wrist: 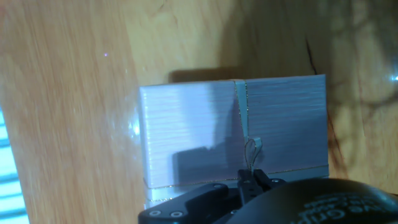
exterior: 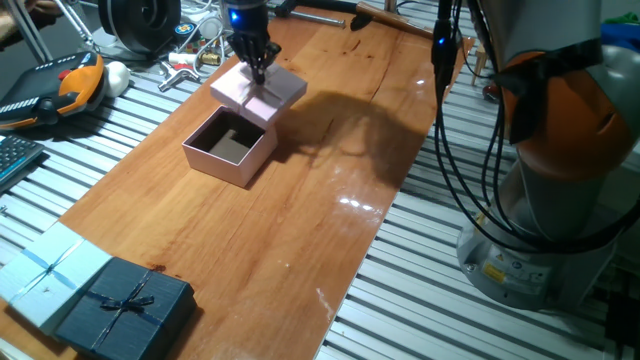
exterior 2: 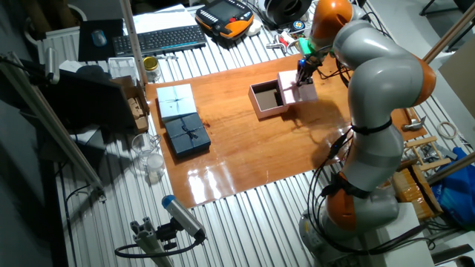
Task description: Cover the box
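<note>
The pale-pink box (exterior: 228,146) stands open on the wooden board (exterior: 300,230), its dark brownish inside showing; it also shows in the other fixed view (exterior 2: 267,99). Its pale-pink lid (exterior: 258,90) is just behind it, tilted, with its near edge over the box's back rim. My gripper (exterior: 259,68) is on top of the lid with its fingers close together, apparently pinching it. In the hand view the lid (wrist: 230,124) fills the middle, with a thin ribbon loop just ahead of my gripper (wrist: 252,180). The box is out of the hand view.
A dark navy box with a bow (exterior: 125,305) and a light blue ribboned box (exterior: 45,272) sit at the board's near left corner. An orange teach pendant (exterior: 62,85), cables and tools lie beyond the board's far edge. The arm's base (exterior: 560,160) stands to the right.
</note>
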Action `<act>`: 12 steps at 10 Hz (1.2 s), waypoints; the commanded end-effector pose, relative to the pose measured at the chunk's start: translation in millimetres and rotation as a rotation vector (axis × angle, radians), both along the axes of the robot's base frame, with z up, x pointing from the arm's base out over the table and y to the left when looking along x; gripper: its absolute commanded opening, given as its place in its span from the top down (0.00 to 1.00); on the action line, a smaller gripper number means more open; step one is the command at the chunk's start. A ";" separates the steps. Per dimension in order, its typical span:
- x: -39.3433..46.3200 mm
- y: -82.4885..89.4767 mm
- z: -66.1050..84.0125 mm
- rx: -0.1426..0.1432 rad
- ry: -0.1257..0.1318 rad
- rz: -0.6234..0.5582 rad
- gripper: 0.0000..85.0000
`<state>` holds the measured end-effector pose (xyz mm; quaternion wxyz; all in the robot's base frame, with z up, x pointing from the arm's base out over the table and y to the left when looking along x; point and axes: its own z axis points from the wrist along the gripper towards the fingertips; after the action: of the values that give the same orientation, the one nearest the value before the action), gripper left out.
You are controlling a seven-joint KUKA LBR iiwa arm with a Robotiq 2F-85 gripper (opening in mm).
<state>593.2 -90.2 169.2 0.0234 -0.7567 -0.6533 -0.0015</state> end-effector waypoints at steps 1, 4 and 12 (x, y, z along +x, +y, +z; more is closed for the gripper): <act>0.4 7.2 1.4 -0.004 -0.001 0.003 1.00; -1.4 25.6 -0.3 -0.005 -0.015 0.006 1.00; -9.0 58.4 -7.3 0.003 -0.010 0.003 1.00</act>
<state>584.1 -31.6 161.6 0.0211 -0.7550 -0.6553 -0.0061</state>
